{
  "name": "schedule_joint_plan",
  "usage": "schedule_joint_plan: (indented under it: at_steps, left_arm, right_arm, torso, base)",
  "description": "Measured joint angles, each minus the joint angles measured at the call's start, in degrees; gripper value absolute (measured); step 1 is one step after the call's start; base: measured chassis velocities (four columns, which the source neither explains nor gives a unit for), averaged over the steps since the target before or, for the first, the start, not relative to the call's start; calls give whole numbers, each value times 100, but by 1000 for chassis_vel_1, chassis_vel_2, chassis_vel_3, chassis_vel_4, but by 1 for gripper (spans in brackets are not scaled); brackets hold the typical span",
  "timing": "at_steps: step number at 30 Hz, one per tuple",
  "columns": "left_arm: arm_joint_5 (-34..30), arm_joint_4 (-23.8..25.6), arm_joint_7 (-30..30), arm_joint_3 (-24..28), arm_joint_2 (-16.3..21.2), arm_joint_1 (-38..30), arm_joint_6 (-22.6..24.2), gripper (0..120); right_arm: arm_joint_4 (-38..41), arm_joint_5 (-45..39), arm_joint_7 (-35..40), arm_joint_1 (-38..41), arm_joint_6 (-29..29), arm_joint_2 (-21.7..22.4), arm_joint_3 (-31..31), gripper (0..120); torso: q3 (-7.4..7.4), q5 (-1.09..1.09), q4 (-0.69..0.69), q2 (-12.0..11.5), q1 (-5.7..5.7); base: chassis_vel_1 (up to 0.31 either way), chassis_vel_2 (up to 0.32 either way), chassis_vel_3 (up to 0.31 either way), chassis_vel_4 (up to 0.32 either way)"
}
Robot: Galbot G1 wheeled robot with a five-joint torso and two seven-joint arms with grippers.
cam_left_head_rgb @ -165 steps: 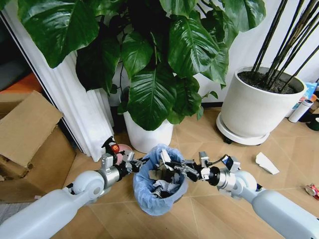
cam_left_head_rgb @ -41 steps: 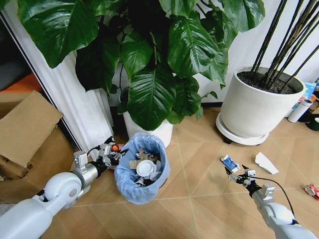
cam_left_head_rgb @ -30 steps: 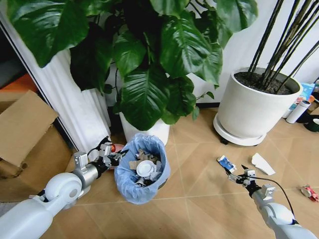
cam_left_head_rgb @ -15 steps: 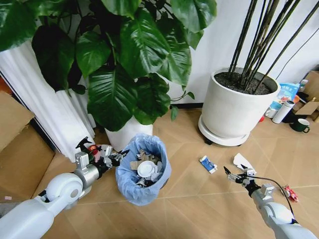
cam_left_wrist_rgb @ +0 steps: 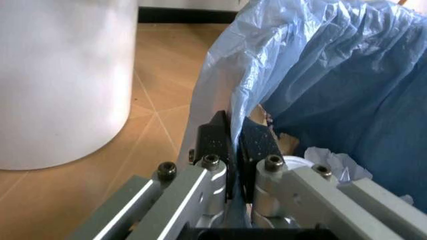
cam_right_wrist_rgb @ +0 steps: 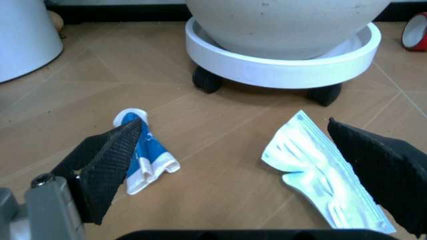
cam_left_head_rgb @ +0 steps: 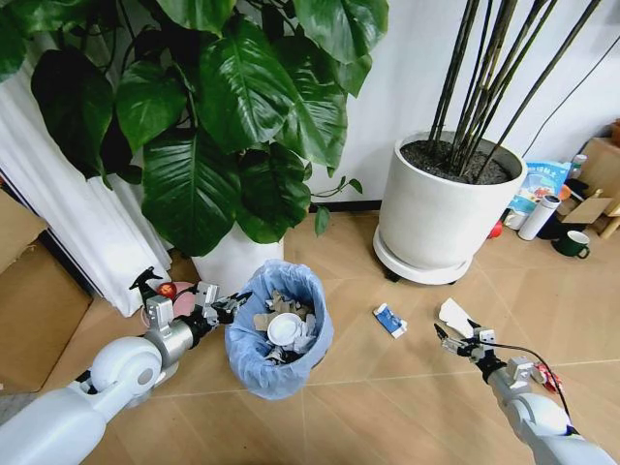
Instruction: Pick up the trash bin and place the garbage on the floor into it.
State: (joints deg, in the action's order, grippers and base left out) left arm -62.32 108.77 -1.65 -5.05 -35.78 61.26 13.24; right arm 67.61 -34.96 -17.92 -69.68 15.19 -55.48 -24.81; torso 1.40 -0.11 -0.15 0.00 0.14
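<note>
Bright, even daylight; soft shadows; wide-angle bending at head-view edges; blurred near pincer parts.

Crinkly blue plastic bin liner (cam_left_head_rgb: 281,363), smooth wood-look floor (cam_left_head_rgb: 387,407)

One bin (cam_left_head_rgb: 279,329), bag-lined, sits just in front of the leafy plant's pot (cam_left_head_rgb: 232,260), and that's one of two white pots, the second (cam_left_head_rgb: 444,211) off to its right on a wheeled base. Three loose bits of litter lie on the floor near that second pot: a blue-and-white packet (cam_left_head_rgb: 389,321), a white wrapper (cam_left_head_rgb: 454,315) and a red packet (cam_left_head_rgb: 542,379). Two grippers: the left (cam_left_head_rgb: 222,306) at the bin, the right (cam_left_head_rgb: 453,339) over the floor near the litter.
</note>
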Motion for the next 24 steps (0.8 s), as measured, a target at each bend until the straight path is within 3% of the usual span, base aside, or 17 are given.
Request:
schedule_joint_plan:
  at_steps: [24]
  left_arm:
    - [-4,21,6,2,12,5,2,0]
  right_arm:
    - [2,-11,15,30,-6,-34,58,100]
  torso:
    - [0,-1,0,0,0]
  base:
    - [-21,-24,21,17]
